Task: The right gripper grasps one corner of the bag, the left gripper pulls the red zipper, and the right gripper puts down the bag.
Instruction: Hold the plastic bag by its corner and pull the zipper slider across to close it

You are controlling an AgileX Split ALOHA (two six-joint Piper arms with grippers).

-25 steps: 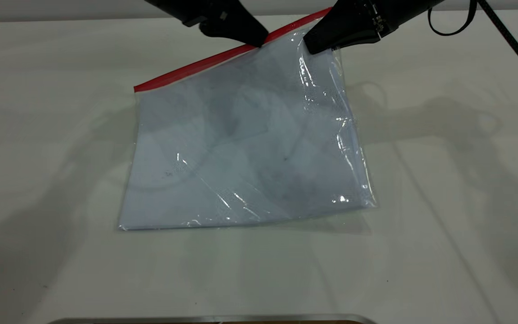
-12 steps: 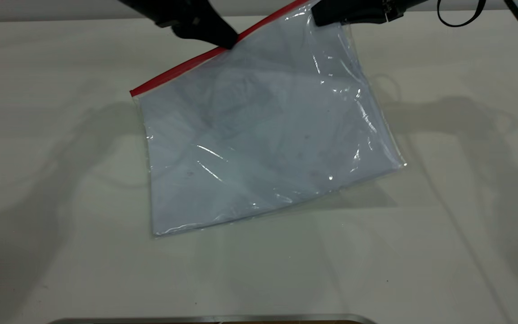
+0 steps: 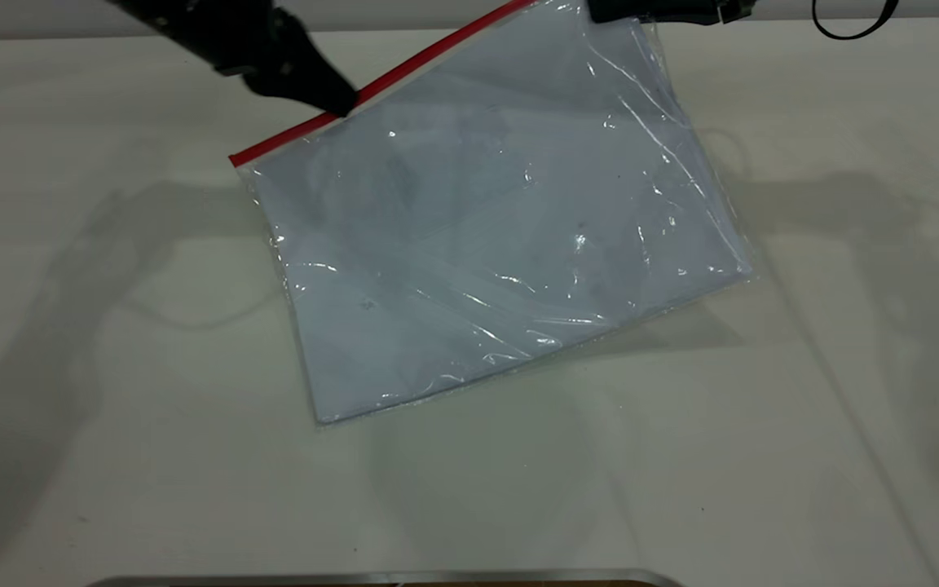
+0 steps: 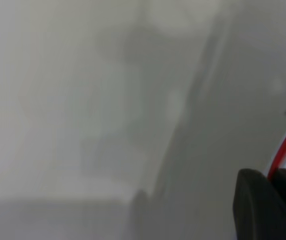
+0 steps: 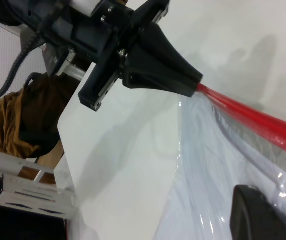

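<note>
The bag [image 3: 486,244] hangs tilted over the table [image 3: 844,367], its corner held pinched by the right gripper [image 3: 600,11]. Partway down the zipper [image 3: 388,77], the left gripper [image 3: 345,104] is clamped on it.

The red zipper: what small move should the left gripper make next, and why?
Probably keep sliding along the red zipper toward its free end. The left gripper is shut on the strip partway along, a red stretch remains between it and the low corner, and the right gripper holds the bag up at the opposite top corner.
</note>
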